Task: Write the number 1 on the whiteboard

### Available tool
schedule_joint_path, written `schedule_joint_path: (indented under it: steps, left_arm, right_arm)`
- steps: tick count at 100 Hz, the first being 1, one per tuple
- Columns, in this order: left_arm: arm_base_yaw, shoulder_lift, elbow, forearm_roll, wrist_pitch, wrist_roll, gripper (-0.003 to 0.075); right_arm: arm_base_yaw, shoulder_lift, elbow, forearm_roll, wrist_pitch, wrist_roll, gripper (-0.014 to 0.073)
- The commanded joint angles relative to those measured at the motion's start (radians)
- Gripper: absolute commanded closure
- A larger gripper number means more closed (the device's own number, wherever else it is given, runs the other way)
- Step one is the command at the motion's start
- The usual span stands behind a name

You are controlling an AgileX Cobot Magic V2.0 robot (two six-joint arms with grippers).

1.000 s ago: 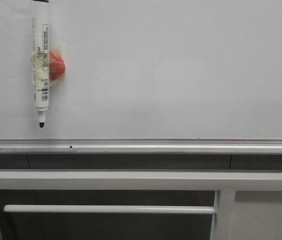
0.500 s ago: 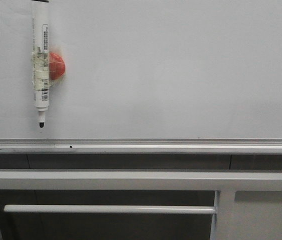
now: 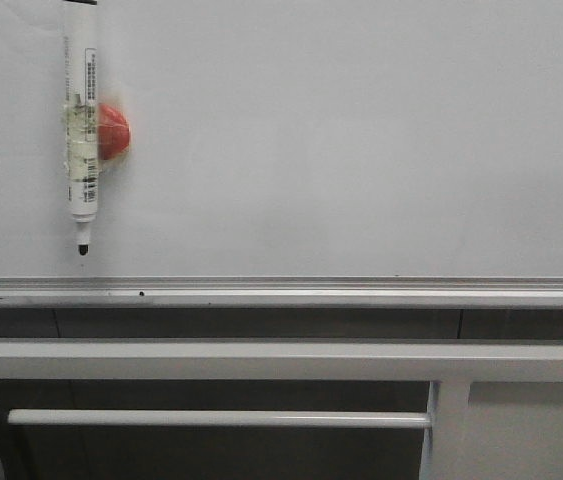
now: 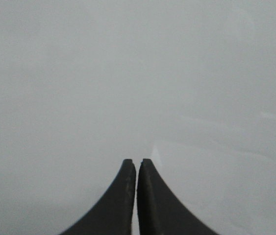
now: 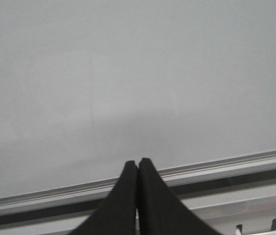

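Filling the front view's upper half, the whiteboard [image 3: 361, 140] carries no stroke yet, so the number 1 is unwritten. A white marker pen [image 3: 82, 140] hangs tip-down at upper left, taped to a red magnet [image 3: 114, 131], apparently to park it on the board within reach. Its barrel label shows a barcode and small print, too fine to read. Both the left gripper [image 4: 136, 169] and right gripper [image 5: 138, 169] are pressed closed on nothing, facing the board.
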Motion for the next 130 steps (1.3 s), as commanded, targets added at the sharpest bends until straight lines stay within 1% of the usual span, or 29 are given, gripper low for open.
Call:
schedule_joint_path:
  steps: [1, 4, 17, 26, 33, 40, 48, 53, 64, 73, 81, 86, 89, 96, 102, 108, 117, 130]
  left_arm:
    - [-0.009, -0.024, 0.007, -0.009, -0.114, 0.0, 0.0741]
    - [-0.009, -0.024, 0.007, -0.009, -0.114, -0.007, 0.0741]
    - [-0.009, -0.024, 0.007, -0.009, -0.112, -0.007, 0.0741]
    - [-0.009, -0.024, 0.007, -0.009, -0.112, -0.007, 0.0741]
    - [-0.009, -0.024, 0.007, -0.009, -0.112, -0.007, 0.0741]
    - [-0.009, -0.024, 0.007, -0.033, -0.112, -0.007, 0.0741]
    - [-0.009, -0.024, 0.007, -0.076, -0.112, -0.007, 0.0741]
    - [-0.009, -0.024, 0.007, -0.098, -0.112, -0.007, 0.0741]
    - [-0.009, -0.024, 0.007, -0.105, -0.114, -0.007, 0.0741]
    - [-0.009, -0.024, 0.007, -0.105, -0.123, -0.007, 0.0741]
    - [-0.009, -0.024, 0.005, -0.107, -0.128, -0.037, 0.0741]
    - [-0.009, -0.024, 0.003, -0.105, -0.122, -0.037, 0.0741]
    - [-0.009, -0.024, -0.002, -0.105, -0.115, -0.037, 0.0741]
    - [-0.009, -0.022, -0.021, -0.101, -0.073, -0.037, 0.0741]
    - [-0.009, -0.02, -0.054, -0.081, 0.005, -0.034, 0.0741]
    - [-0.009, -0.009, -0.102, -0.025, 0.088, -0.03, 0.0741]
    - [-0.009, 0.024, -0.172, 0.032, 0.189, -0.029, 0.0741]
    - [-0.009, 0.077, -0.26, 0.035, 0.239, -0.028, 0.0741]
  right_arm:
    - [0.002, -0.018, 0.023, -0.118, -0.116, -0.005, 0.0657]
    - [0.002, -0.018, 0.023, -0.123, -0.146, -0.005, 0.0657]
    - [0.002, -0.018, 0.023, -0.11, -0.362, -0.005, 0.0657]
    - [0.002, -0.018, 0.023, -0.106, -0.476, -0.003, 0.0657]
    - [0.002, -0.018, 0.023, -0.104, -0.523, -0.003, 0.0657]
    - [0.002, -0.018, 0.023, -0.102, -0.528, 0.006, 0.0657]
    - [0.002, -0.018, 0.023, -0.069, -0.526, 0.103, 0.0657]
    - [0.002, -0.018, 0.023, -0.039, -0.505, 0.138, 0.0657]
    - [0.002, -0.018, 0.023, -0.025, -0.436, 0.165, 0.0657]
    - [0.002, -0.018, 0.023, -0.025, -0.438, 0.187, 0.0657]
    - [0.002, -0.018, 0.014, -0.025, -0.452, 0.249, 0.0657]
    - [0.002, -0.018, -0.013, -0.036, -0.406, 0.249, 0.0657]
    - [0.002, -0.018, -0.033, -0.043, -0.348, 0.249, 0.0657]
    - [0.002, -0.018, -0.091, -0.045, -0.215, 0.249, 0.0657]
    - [0.002, -0.018, -0.134, -0.048, -0.128, 0.24, 0.0657]
    - [0.002, -0.018, -0.179, -0.058, -0.054, 0.228, 0.0657]
    - [0.002, -0.014, -0.23, -0.069, 0.023, 0.228, 0.0657]
    - [0.002, 0.006, -0.273, -0.069, 0.108, 0.228, 0.0657]
